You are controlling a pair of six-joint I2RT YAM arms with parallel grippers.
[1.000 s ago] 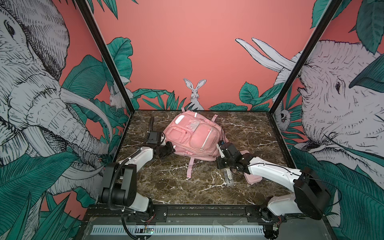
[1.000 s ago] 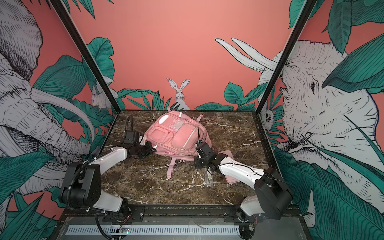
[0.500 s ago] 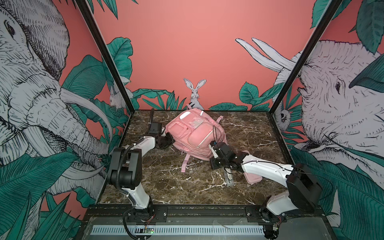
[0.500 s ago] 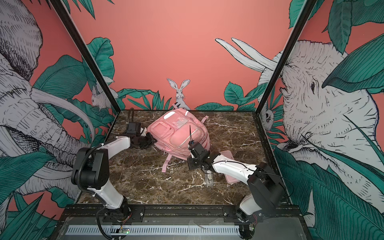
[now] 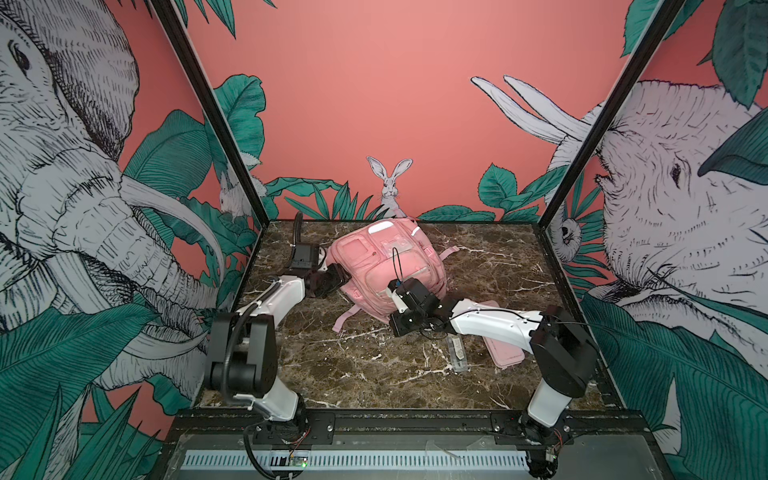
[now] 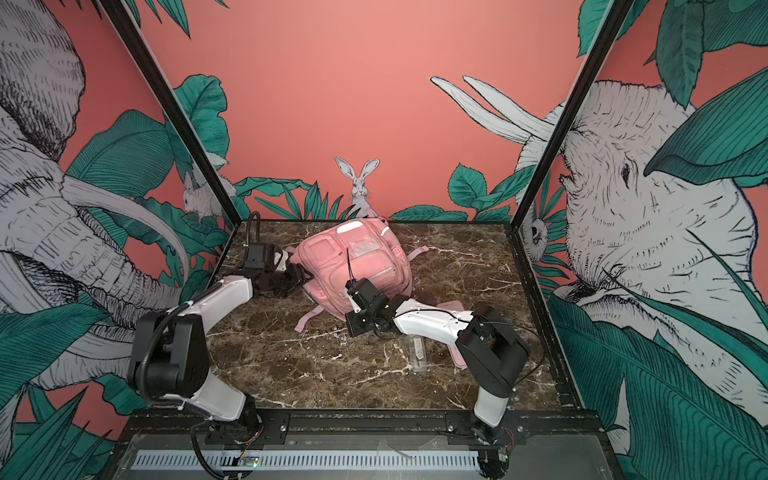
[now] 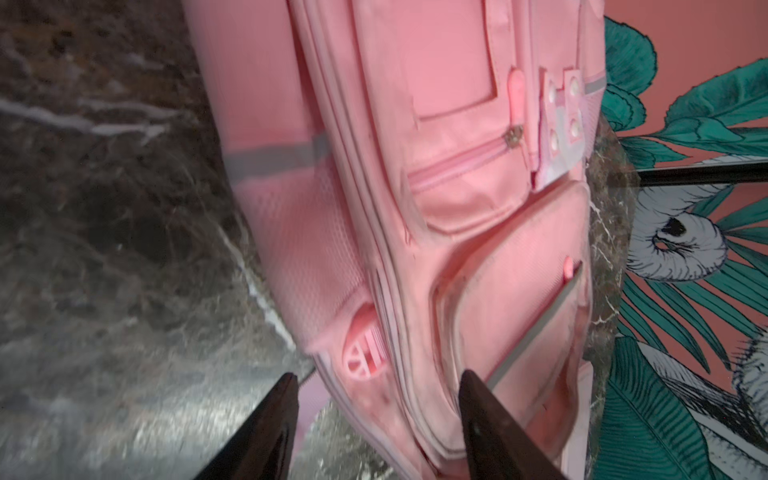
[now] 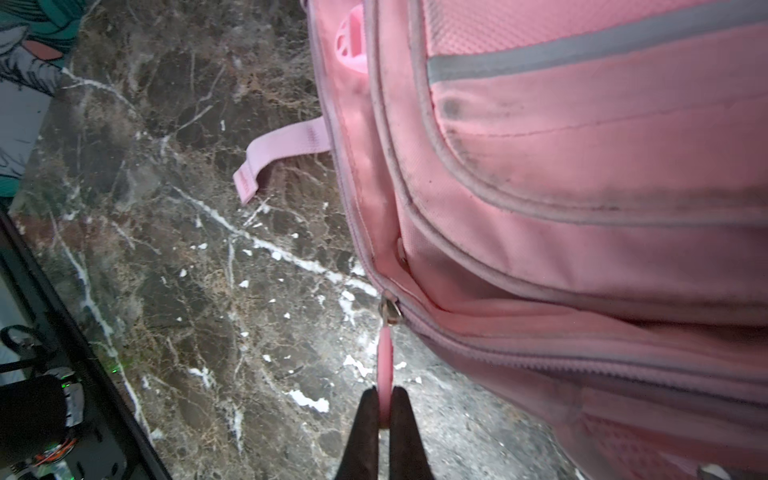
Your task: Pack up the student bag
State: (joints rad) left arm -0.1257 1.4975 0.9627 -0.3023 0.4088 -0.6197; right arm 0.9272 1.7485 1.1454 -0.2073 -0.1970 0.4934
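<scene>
The student bag (image 5: 388,259) (image 6: 357,257), a large pink backpack with grey reflective strips, lies front side up at the back middle of the marble table. My left gripper (image 7: 376,380) (image 5: 337,277) is open at the bag's left side. A lower corner of the bag (image 7: 415,291) lies between its spread fingers (image 7: 282,399). My right gripper (image 8: 385,399) is shut on the pink zipper pull (image 8: 385,357) of the bag's main zip, at the bag's near edge. In both top views the right wrist hides those fingertips.
A flat pink pencil case (image 5: 505,353) (image 6: 455,355) and a clear plastic tube (image 5: 457,353) (image 6: 417,353) lie on the table (image 5: 374,374) under the right forearm. A loose pink strap (image 5: 345,320) (image 8: 282,149) trails from the bag towards the front. Illustrated walls close off the sides and the back.
My left gripper has gone from shut to open beside the bag. The bag has turned and shifted towards the back left. My right gripper has moved left with the zipper pull.
</scene>
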